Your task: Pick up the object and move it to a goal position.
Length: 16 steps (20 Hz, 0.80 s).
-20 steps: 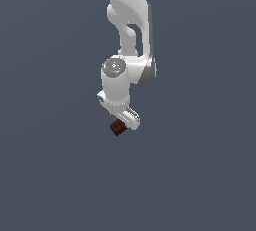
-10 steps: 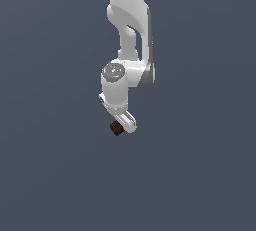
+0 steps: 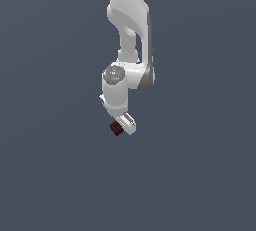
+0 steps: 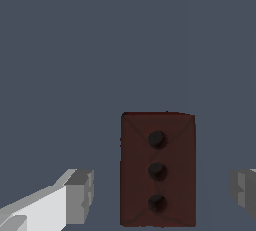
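Note:
The object is a small dark red-brown block (image 4: 157, 170) with three dark holes in a row on its face. In the wrist view it lies between my two grey fingertips (image 4: 80, 195), with a gap on each side. My gripper (image 4: 162, 195) is open and straddles the block without touching it. In the exterior view the white arm hangs down from above. The gripper (image 3: 121, 127) is right at the block (image 3: 116, 129), which shows just beside the white finger.
A plain dark grey-blue surface (image 3: 200, 175) fills both views. No other objects, containers or edges are in view.
The arm's wrist has come down slightly towards the block. The block has stayed in the same place.

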Tool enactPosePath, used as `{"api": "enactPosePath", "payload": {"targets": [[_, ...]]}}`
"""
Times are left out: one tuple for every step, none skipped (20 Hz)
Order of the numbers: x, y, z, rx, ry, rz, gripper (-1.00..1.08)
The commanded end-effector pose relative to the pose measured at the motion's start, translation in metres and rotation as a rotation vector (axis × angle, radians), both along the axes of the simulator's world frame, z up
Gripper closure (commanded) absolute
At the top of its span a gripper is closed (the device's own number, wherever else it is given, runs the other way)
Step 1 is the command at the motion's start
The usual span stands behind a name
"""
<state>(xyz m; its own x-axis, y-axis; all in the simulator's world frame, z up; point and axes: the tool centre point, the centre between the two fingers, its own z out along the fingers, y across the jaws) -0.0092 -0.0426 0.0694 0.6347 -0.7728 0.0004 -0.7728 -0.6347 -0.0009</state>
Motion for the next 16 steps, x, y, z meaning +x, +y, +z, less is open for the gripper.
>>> {"api": "enactPosePath", "payload": {"targets": [[-0.001,0.0,-0.01,0.0,0.001,-0.001,-0.92],[-0.001,0.0,-0.016,0.0,0.001,-0.002,-0.92],[-0.001,0.0,-0.022,0.0,0.001,-0.002,-0.92],[-0.001,0.0,-0.027,0.0,0.001,-0.003,-0.92],[-0.001,0.0,-0.031,0.0,0.001,-0.004,-0.92],[-0.001,0.0,-0.035,0.0,0.001,-0.004,-0.92],[-0.001,0.0,-0.038,0.0,0.001,-0.004,-0.92],[-0.001,0.0,-0.04,0.0,0.001,-0.004,-0.92],[-0.001,0.0,-0.042,0.0,0.001,-0.004,-0.92],[0.0,0.0,-0.042,0.0,0.001,-0.004,-0.92],[0.0,0.0,-0.043,0.0,0.001,-0.004,-0.92],[0.0,0.0,-0.043,0.0,0.001,-0.004,1.08],[0.0,0.0,-0.043,0.0,0.001,-0.004,1.08],[0.0,0.0,-0.043,0.0,0.001,-0.004,1.08],[0.0,0.0,-0.043,0.0,0.001,-0.004,1.08],[0.0,0.0,-0.043,0.0,0.001,-0.004,1.08]]}}
